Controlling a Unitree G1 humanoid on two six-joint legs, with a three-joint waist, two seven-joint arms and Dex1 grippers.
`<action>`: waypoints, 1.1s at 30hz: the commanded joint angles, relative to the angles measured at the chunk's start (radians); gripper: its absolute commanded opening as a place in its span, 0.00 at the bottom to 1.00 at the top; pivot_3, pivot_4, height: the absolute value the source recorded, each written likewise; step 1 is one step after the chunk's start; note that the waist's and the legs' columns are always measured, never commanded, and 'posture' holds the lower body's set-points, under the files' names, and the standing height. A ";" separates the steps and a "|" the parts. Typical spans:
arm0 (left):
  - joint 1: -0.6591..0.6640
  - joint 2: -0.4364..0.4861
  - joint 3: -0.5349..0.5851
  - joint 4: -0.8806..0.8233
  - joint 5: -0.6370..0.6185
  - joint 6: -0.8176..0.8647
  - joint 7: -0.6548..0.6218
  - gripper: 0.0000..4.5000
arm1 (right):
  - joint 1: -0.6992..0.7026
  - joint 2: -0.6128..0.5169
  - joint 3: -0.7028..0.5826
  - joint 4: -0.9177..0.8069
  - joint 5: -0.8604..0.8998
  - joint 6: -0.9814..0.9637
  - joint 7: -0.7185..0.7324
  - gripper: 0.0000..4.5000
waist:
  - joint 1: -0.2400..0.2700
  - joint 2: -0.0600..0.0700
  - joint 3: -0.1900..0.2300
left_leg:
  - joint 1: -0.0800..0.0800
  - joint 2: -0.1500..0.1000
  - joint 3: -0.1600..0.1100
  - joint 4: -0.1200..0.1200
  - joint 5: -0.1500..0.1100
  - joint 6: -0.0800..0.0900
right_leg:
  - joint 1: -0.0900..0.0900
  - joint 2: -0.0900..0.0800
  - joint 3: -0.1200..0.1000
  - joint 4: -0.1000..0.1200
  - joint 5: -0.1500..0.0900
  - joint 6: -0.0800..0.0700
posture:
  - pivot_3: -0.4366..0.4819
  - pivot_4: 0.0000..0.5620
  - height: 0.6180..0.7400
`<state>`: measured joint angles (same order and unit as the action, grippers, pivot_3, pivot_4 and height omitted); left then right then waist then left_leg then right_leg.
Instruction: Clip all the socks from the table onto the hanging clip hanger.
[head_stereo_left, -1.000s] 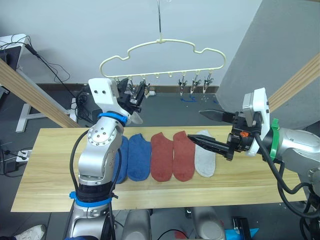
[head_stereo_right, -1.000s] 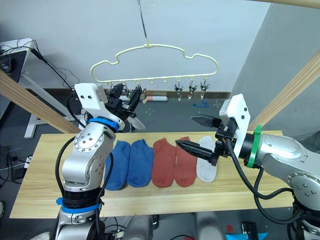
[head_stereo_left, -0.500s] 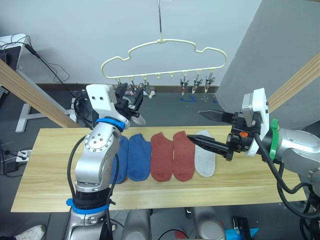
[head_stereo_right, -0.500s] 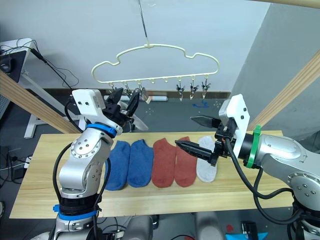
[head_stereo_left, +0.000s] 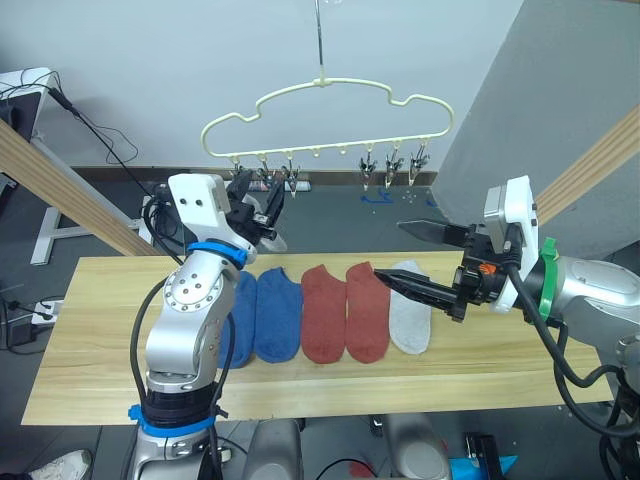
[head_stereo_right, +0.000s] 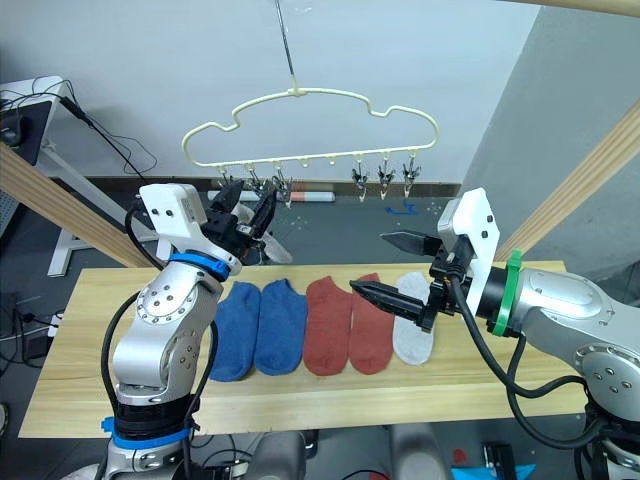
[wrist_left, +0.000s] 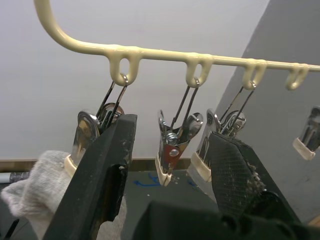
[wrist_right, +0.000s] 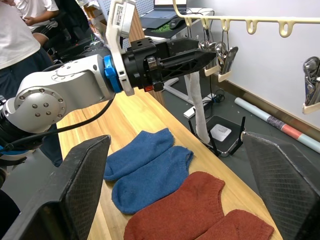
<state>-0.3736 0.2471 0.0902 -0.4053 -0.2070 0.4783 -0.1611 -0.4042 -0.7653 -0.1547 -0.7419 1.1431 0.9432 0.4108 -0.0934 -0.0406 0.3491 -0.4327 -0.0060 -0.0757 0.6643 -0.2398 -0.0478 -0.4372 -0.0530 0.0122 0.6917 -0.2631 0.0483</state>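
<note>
Up at the left end of the clip hanger (head_stereo_left: 325, 110), left gripper (head_stereo_right: 247, 208) with fingers spread, nothing held, just beside the clip carrying one grey sock (wrist_right: 200, 112), already hanging; probably best backed straight off so the hanger does not swing; on the table (head_stereo_left: 90, 330), left to right, two blue socks (head_stereo_left: 262, 315), two rust-red socks (head_stereo_left: 345, 312), one light grey sock (head_stereo_left: 410, 318); above that grey one, right gripper (head_stereo_left: 425, 258) wide open, empty; next, lowered squarely and closed on the cuff.
</note>
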 joint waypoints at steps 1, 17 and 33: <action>-0.033 -0.014 -0.005 0.008 0.016 -0.008 0.023 0.58 | -0.003 -0.007 -0.008 -0.031 0.022 -0.020 -0.005 0.98 | 0.000 0.000 0.000 | 0.000 0.000 0.000 0.000 0.000 0.000 | 0.000 0.000 0.000 0.000 0.000 0.000 | 0.23 0.64 1.00; -0.107 -0.041 -0.001 0.064 0.009 -0.011 0.037 0.58 | 0.008 -0.010 -0.008 -0.041 0.037 -0.020 -0.033 0.98 | -0.005 0.000 0.000 | -0.001 0.000 0.000 0.000 0.000 0.000 | 0.000 0.000 0.000 -0.003 0.001 0.001 | 0.20 0.64 1.00; -0.137 -0.044 0.045 0.042 -0.046 0.038 0.042 0.04 | 0.011 -0.017 -0.001 -0.042 0.051 -0.009 -0.040 0.98 | -0.007 0.000 0.001 | -0.001 0.000 0.001 0.000 0.000 0.000 | 0.000 0.000 0.000 -0.003 0.001 0.001 | 0.21 0.66 1.00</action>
<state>-0.4942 0.2040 0.1125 -0.3113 -0.2307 0.5035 -0.1201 -0.3962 -0.7671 -0.1542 -0.7453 1.1638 0.9437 0.3694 -0.1000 -0.0408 0.3496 -0.4334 -0.0059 -0.0751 0.6640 -0.2399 -0.0476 -0.4369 -0.0529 0.0127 0.6887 -0.2624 0.0493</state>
